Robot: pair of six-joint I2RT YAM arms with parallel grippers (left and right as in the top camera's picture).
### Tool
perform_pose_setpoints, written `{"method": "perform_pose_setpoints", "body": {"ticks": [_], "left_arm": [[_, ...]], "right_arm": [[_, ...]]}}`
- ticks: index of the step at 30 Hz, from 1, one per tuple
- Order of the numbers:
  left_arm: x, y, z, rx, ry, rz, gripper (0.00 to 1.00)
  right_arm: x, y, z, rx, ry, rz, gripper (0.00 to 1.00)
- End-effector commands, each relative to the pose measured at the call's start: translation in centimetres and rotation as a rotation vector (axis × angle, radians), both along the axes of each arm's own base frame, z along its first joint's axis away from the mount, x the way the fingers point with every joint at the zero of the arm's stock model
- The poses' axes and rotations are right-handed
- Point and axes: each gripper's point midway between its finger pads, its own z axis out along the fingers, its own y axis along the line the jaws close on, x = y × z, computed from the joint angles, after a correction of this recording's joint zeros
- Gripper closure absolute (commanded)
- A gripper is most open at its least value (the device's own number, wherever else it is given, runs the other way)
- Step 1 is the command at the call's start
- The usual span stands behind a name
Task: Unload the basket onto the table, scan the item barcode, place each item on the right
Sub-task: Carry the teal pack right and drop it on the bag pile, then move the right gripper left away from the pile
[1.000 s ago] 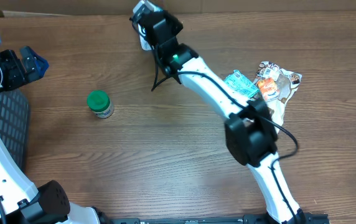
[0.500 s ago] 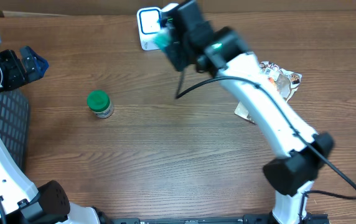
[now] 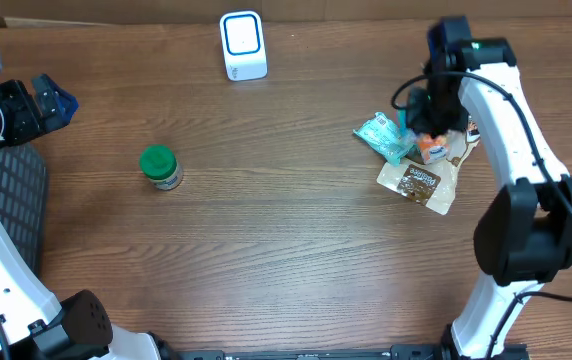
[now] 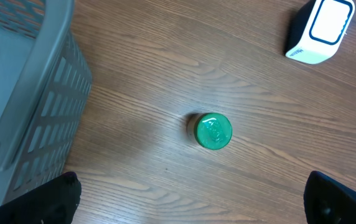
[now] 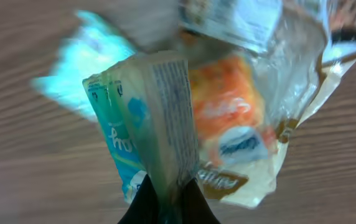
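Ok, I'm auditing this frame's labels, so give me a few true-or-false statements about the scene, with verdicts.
1. The right gripper is shut on a teal packet. True.
2. The white scanner lies inside the basket. False: it stands on the table, near the far edge.
3. The green-lidded jar stands alone, with neither arm touching it. True.
4. The left gripper holds the jar. False: it is open and empty, near the basket.

Brown wood-grain worktop [image 3: 296, 260], white barcode scanner [image 3: 243, 45] upright at the far edge, green-lidded jar [image 3: 160, 166] left of centre, heap of snack packets [image 3: 418, 182] at right, grey mesh basket [image 3: 11, 200] at left edge
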Motion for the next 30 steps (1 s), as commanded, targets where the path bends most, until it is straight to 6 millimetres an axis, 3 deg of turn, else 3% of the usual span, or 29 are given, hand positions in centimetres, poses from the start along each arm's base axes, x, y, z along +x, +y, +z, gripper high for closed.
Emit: {"method": "perform_pose_setpoints", "body": {"ticks": [1,4,9,12,20,25,29,30], "left_arm": [[0.2,0.1,-0.2,0.009,0.007,-0.013,0.00],[0.2,0.1,-0.2,0.009,0.007,-0.013,0.01],[0.2,0.1,-0.2,0.009,0.007,-0.013,0.00],[0.2,0.1,-0.2,0.009,0.007,-0.013,0.00],[0.2,0.1,-0.2,0.009,0.007,-0.013,0.00],[0.2,0.1,-0.2,0.009,0.007,-0.013,0.01],[0.2,0.1,-0.2,0.009,0.007,-0.013,0.00],[0.2,0.1,-0.2,0.009,0.007,-0.013,0.00]], "right_arm": [[-1.4,-1.1,-2.9,0.027,0.059,-0.059,0.96],[-2.2,-1.8,-4.4,0.026,0.082,-0.076,0.96],[-2.2,-2.0,-4.8,0.027,0.078,-0.082,0.46],[-2.0,-2.0,-4.7,0.028,0.072,-0.082,0.35],[-1.9,-1.7,-2.0,0.043,0.078,-0.079,0.28],[-2.1,1.8,2.7,0.223,0.090,-0.056,0.26],[-2.0,3.9,4.5,0.311,0.077,-0.029,0.25],[-1.9,5.5,4.8,0.363,0.071,0.007,0.25]]}}
